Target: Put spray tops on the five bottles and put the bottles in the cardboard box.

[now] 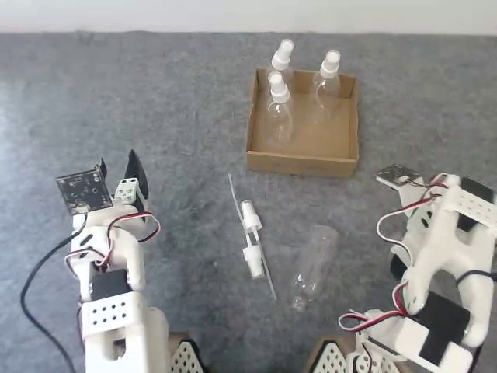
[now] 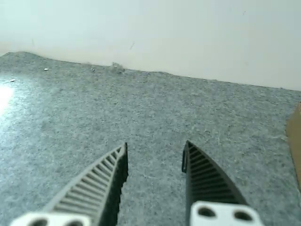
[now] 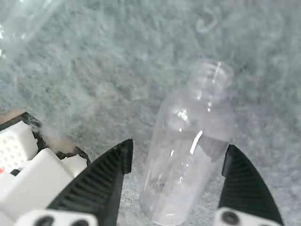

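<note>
Three capped bottles (image 1: 279, 116) are at the cardboard box (image 1: 303, 163), so that part looks done. I cannot tell whether the rearmost one stands inside the far rim. Two loose spray tops (image 1: 252, 237) lie end to end on the grey bench (image 1: 155, 93), well apart from both tools, so fitting and boxing remain. The bare bottle (image 3: 188, 155) lies on its side under the right tool (image 3: 179, 145). That tool's jaws are spread wide to either side of it and appear clear of the plastic. Its long axis runs along the fingers, with the open threaded neck pointing past the fingertips, toward the box side. The left tool (image 2: 156, 144) is spread and empty, far from the bottle.
</note>
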